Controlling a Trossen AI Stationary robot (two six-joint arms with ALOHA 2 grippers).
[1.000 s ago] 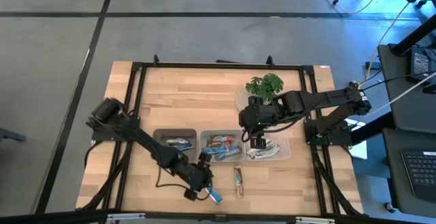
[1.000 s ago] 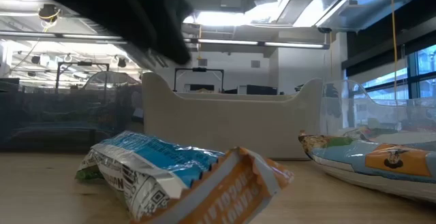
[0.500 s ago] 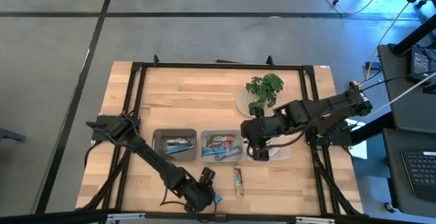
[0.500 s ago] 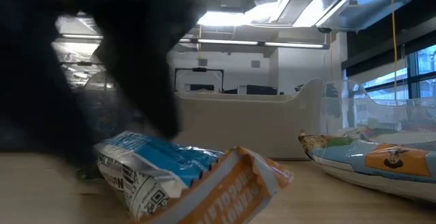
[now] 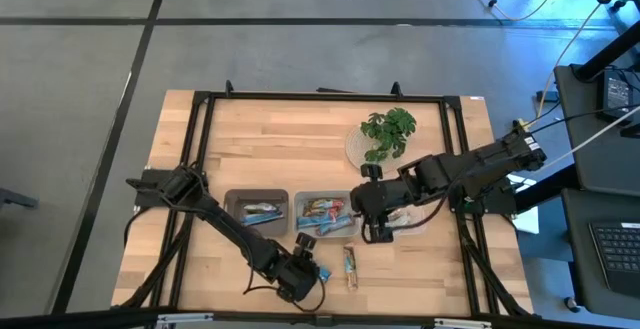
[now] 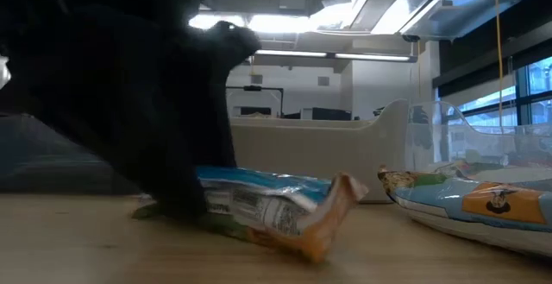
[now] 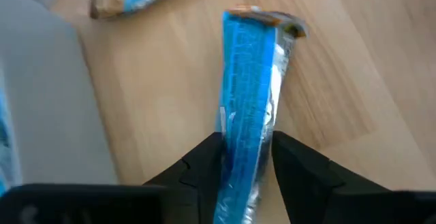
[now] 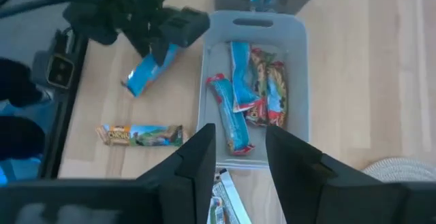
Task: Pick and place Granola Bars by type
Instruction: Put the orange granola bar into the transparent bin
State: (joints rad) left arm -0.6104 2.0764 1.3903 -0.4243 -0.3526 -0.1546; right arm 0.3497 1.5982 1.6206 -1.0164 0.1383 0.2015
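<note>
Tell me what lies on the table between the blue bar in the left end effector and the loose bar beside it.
Nothing: bare wood separates the blue bar, held by the left end effector, from the loose bar, as the right wrist view shows.

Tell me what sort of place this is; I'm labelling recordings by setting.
Probably a robotics lab or open office. The pale wooden table stands on a grey floor with loose cables, two dark arms sort foil-wrapped bars into small grey trays, and the low view shows ceiling strip lights and desks behind.

Light wood table [image 5: 260,149] — three trays in a row [image 5: 323,215], plant plate [image 5: 358,147], one loose bar [image 5: 350,266].
</note>
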